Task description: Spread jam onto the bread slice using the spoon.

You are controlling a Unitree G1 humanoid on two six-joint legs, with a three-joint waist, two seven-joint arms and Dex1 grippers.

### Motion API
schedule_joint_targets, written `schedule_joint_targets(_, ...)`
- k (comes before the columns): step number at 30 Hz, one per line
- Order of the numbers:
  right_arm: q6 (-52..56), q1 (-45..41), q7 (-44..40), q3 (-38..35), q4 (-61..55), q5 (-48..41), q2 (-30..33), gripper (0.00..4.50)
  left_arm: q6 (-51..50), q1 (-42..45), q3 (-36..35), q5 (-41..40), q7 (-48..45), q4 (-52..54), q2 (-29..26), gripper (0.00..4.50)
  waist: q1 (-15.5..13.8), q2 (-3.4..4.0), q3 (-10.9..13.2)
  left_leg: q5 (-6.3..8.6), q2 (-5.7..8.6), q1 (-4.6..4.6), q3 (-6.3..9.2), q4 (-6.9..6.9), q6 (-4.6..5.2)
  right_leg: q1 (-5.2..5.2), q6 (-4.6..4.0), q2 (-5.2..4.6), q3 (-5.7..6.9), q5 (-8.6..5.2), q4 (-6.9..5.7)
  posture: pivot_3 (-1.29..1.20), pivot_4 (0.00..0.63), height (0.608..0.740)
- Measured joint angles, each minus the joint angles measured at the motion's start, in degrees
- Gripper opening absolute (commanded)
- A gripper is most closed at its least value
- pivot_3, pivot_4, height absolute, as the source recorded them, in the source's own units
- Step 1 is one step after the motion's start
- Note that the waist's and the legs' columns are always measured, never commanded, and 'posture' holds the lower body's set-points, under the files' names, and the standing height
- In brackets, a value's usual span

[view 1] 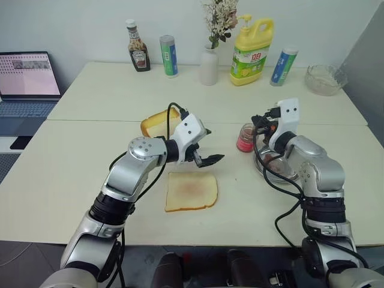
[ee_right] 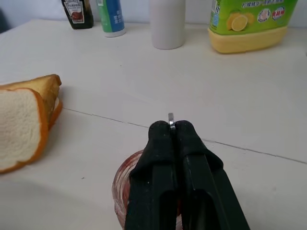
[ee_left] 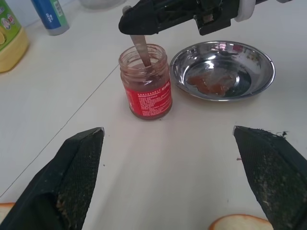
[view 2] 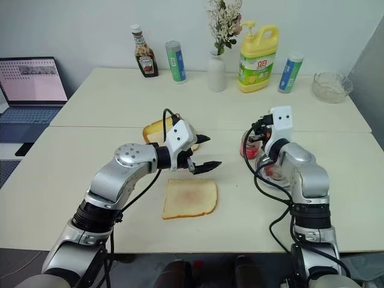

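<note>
Loading step: right gripper [ee_right: 171,125] clamped on spoon [ee_left: 141,48], bowl down in jam [ee_left: 146,88] jar. Left gripper [ee_left: 168,158] agape (idle). Next: lift, carry to bread [view 1: 191,191].

Our left arm reaches forward and inward, its black two-fingered left gripper [view 1: 207,151] hanging above the table with fingers spread wide and nothing between them. Our right arm bends at the elbow; its black right gripper [ee_right: 171,125] is clamped on a thin metal handle.
</note>
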State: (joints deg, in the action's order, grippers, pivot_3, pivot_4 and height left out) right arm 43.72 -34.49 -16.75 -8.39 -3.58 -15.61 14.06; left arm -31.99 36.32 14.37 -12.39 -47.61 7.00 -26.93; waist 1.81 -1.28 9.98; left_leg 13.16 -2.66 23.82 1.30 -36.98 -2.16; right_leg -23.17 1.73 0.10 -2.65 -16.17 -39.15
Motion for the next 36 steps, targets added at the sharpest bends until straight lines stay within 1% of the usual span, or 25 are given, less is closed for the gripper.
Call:
schedule_joint_targets(20,5.5,-0.4,5.7,-8.8,-0.1,-9.3,-2.7,0.06,0.4,-0.8,0.0,0.1,-1.8,0.0,-0.3,4.5,-0.1,0.01,0.0,0.0,0.01,0.03,-0.01,0.02,0.0,-0.02,0.0,-0.02,-0.01,0.0,0.02,0.0,0.15,0.74)
schedule_joint_targets(36,6.6,-3.1,11.2,-15.1,-0.1,-17.9,-3.8,0.06,1.4,-0.8,0.0,0.8,-1.9,-0.5,-0.3,4.5,-0.1,0.02,0.0,0.0,0.01,0.05,-0.02,0.04,0.0,-0.03,0.0,-0.02,-0.01,0.0,0.03,0.0,0.15,0.74)
